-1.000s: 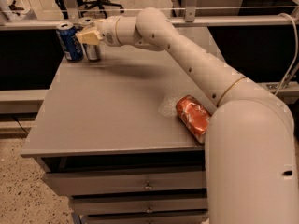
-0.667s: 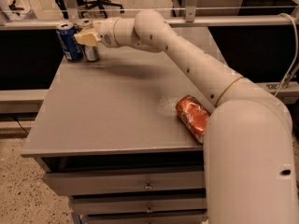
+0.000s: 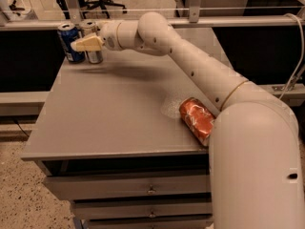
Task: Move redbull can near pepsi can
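Note:
The redbull can (image 3: 94,55), slim and silver-grey, stands upright at the far left back corner of the grey table (image 3: 119,113). The pepsi can (image 3: 69,43), dark blue with a silver top, stands upright right beside it on its left, the two nearly touching. My gripper (image 3: 88,43) is at the redbull can's upper half, its cream-coloured part crossing in front of the can and reaching toward the pepsi can. The arm stretches from the lower right across the table to it.
A dented orange-red can (image 3: 197,119) lies on its side near the table's right edge, close to my arm. Drawers sit under the tabletop. A metal rail (image 3: 200,20) runs behind the table, with an office chair beyond.

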Controlling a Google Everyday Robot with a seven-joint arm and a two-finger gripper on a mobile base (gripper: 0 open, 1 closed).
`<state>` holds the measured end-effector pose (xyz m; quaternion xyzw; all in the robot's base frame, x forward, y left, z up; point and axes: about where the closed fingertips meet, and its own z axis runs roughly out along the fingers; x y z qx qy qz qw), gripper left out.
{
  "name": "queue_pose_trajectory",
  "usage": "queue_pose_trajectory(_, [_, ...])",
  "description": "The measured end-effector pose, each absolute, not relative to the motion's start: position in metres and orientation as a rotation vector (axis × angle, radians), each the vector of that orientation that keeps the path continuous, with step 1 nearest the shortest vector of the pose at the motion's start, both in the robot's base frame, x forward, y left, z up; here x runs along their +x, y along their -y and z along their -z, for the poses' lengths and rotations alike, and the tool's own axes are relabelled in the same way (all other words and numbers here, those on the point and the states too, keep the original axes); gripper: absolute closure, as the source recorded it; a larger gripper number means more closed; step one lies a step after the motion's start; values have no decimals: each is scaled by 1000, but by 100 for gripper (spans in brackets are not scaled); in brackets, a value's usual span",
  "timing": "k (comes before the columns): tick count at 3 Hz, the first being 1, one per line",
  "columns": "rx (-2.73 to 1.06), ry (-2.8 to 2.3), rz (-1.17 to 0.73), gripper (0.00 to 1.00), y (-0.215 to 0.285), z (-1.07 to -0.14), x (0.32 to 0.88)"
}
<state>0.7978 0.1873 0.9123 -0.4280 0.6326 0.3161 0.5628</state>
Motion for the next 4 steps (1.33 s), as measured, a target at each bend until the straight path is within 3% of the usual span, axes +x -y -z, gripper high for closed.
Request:
queue_pose_trajectory(2, [-997, -1486, -750, 0, -169, -916, 796])
queue_pose_trajectory(3, [-999, -1476, -702, 0, -121, -932, 797])
queue_pose_trajectory(4, [-964, -1459, -615, 0, -41, -967, 793])
